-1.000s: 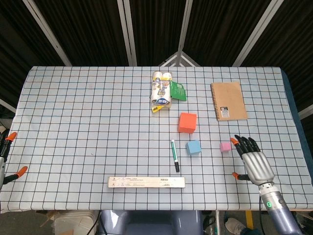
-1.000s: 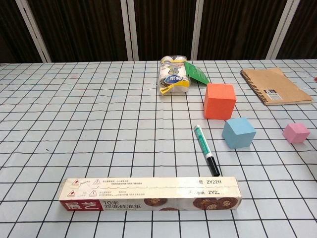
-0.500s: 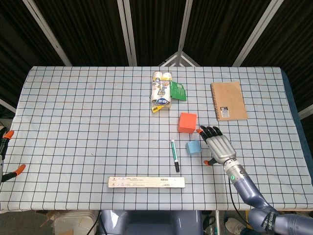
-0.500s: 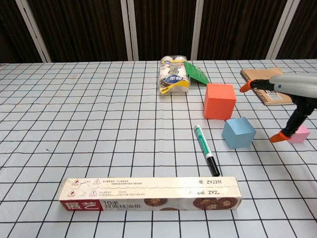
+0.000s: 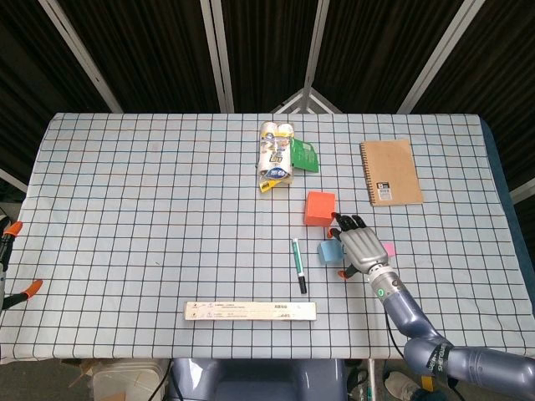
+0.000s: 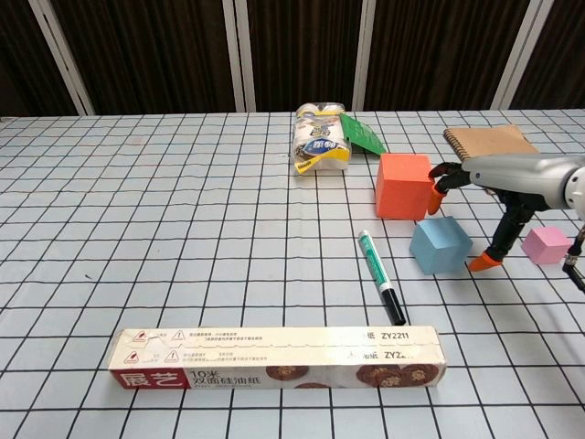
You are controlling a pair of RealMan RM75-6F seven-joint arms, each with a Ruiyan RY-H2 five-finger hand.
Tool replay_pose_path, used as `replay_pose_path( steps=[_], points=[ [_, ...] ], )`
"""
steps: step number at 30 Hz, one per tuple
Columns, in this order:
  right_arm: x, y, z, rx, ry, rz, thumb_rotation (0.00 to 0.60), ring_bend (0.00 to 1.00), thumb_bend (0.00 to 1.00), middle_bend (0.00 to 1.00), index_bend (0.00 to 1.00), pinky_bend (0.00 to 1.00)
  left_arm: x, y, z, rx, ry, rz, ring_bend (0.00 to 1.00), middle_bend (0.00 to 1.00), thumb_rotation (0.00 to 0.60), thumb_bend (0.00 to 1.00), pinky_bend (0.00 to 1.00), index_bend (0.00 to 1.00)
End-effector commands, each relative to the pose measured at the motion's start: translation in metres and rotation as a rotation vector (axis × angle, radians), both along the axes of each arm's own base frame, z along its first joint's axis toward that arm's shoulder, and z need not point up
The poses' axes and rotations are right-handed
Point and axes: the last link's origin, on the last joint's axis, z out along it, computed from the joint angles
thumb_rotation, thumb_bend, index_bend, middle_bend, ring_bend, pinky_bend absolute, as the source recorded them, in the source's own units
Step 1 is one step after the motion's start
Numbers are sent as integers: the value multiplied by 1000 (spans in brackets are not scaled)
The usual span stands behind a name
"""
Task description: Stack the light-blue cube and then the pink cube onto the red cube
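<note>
Our right hand (image 5: 358, 243) has swept in from the table's right edge — it now hovers open over the light-blue cube (image 6: 440, 245), fingertips (image 6: 441, 174) near the red cube (image 6: 405, 186) — perhaps touching neither.

Matt light-blue cube (image 6: 441, 245), matt red cube (image 6: 405, 187), metallic robot hand (image 6: 498, 178), kraft-paper notebook (image 5: 390, 171)

The checked table (image 5: 125, 209) carries three cubes (image 6: 405, 186), marker (image 6: 381, 289), notebook (image 5: 390, 171), long box (image 6: 277, 357), and wrapped rolls (image 5: 276, 155).
</note>
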Motion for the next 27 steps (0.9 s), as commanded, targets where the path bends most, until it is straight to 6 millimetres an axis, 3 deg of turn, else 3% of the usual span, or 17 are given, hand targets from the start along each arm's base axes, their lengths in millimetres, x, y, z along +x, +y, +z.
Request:
replay_pose_path(
  steps=[1,27],
  points=[
    [-1,-1,-2,3,-2,-2,600,0,206,0,316,0,0,0,0,-1,1,1,0,0,600,163,0,38],
    [-4,0,-3,-17,-30,2,600,0,315,0,413,0,-1,1,0,-1,2,8,0,0,600,163,0,38]
  ],
)
